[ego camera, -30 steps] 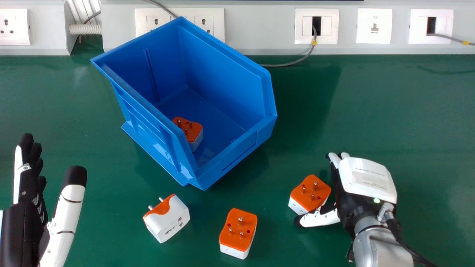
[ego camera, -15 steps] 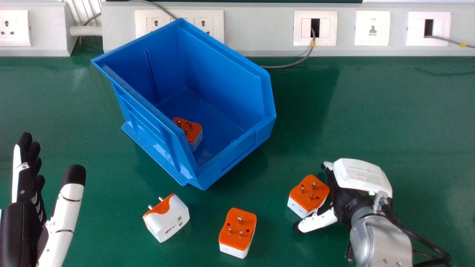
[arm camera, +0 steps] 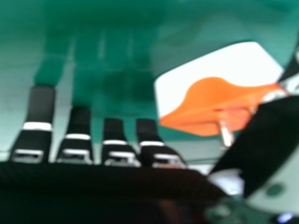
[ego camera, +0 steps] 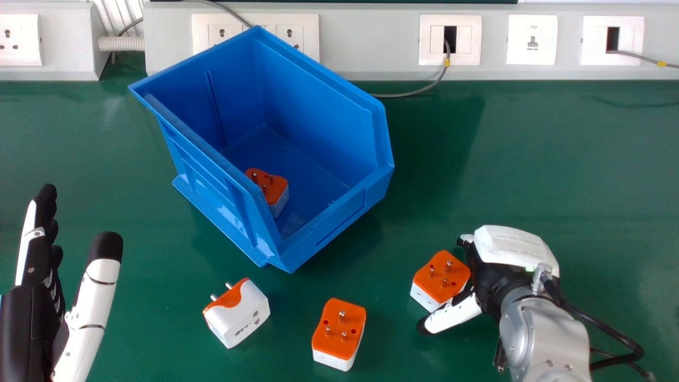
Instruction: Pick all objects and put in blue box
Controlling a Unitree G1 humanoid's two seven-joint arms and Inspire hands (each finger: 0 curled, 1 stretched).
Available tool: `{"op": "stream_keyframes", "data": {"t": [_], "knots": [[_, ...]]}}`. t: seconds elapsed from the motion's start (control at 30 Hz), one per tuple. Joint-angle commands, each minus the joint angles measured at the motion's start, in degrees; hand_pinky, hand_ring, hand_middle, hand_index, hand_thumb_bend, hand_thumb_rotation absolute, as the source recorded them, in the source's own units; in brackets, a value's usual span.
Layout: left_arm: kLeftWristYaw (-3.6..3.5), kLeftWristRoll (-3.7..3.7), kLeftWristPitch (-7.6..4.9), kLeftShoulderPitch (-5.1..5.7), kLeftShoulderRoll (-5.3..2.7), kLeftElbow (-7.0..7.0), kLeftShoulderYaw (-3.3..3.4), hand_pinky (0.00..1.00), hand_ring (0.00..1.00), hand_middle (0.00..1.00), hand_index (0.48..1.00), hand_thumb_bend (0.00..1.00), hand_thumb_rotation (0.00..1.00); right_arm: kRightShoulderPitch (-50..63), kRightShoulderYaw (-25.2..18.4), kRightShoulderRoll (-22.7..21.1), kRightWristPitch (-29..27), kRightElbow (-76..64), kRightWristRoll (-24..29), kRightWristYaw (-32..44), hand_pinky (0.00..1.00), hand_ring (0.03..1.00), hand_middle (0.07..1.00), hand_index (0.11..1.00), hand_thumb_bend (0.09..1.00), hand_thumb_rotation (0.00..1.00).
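In the head view my right hand (ego camera: 512, 249) is low at the right, back of the hand up, fingers and thumb spread around an orange and white adapter (ego camera: 441, 276). The right hand view has my open right hand (arm camera: 124, 154) with that adapter (arm camera: 224, 84) between fingers and thumb, not gripped. A second orange-topped adapter (ego camera: 339, 329) stands front centre, pins up. Further left, a white adapter (ego camera: 238, 314) lies on its side. Inside the blue box (ego camera: 331, 119) rests another adapter (ego camera: 269, 190). My left hand (ego camera: 40, 265) is open at the left edge.
The green table (ego camera: 530, 159) extends around the box. A grey trunking (ego camera: 371, 42) with socket plates runs along the back. One grey cable (ego camera: 419, 91) hangs from it onto the table behind the box. A black cable (ego camera: 599, 323) loops beside my right forearm.
My right hand has lowered and shifted slightly left, closer to the adapter, its wrist tilting. My left hand's fingers have shifted slightly. The adapters stay where they were.
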Motion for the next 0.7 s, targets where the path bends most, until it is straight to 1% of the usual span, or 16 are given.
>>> {"op": "stream_keyframes", "data": {"t": [0.0,0.07,0.2,0.4,0.57,0.67], "knots": [[-0.02,-0.27,-0.88,0.35,0.55,-0.59,0.26,1.0,1.0,1.0,0.963,0.63,0.82,1.0,1.3,1.1,-1.2,1.7,2.3,1.5,0.8,0.866,0.92,0.893,0.768,0.42],[0.01,-0.13,-0.8,0.43,0.53,-0.73,0.2,1.0,1.0,1.0,0.963,0.63,0.82,0.5,1.4,1.5,-1.0,2.4,2.4,1.5,0.8,0.862,0.917,0.89,0.767,0.42],[-0.03,-0.2,-0.74,0.33,0.68,-0.61,0.33,1.0,1.0,1.0,0.963,0.63,0.82,-0.8,1.8,2.3,-0.8,4.4,2.4,1.6,0.79,0.858,0.913,0.886,0.766,0.42],[-0.02,0.0,-0.48,0.6,0.62,-1.15,0.18,1.0,1.0,1.0,0.963,0.62,0.82,-4.0,3.4,3.3,-0.4,8.7,1.9,2.6,0.78,0.857,0.91,0.885,0.771,0.42],[-0.07,-0.34,-0.8,0.87,0.74,-0.83,0.46,1.0,1.0,1.0,0.963,0.62,0.82,-6.4,4.7,3.9,-0.1,12.0,1.7,3.0,0.76,0.844,0.904,0.881,0.783,0.46],[0.04,-0.22,-0.59,0.99,0.69,-1.01,0.44,1.0,1.0,1.0,0.963,0.62,0.82,-7.1,4.5,4.6,0.5,13.4,2.3,2.6,0.75,0.841,0.903,0.876,0.785,0.47]]}}
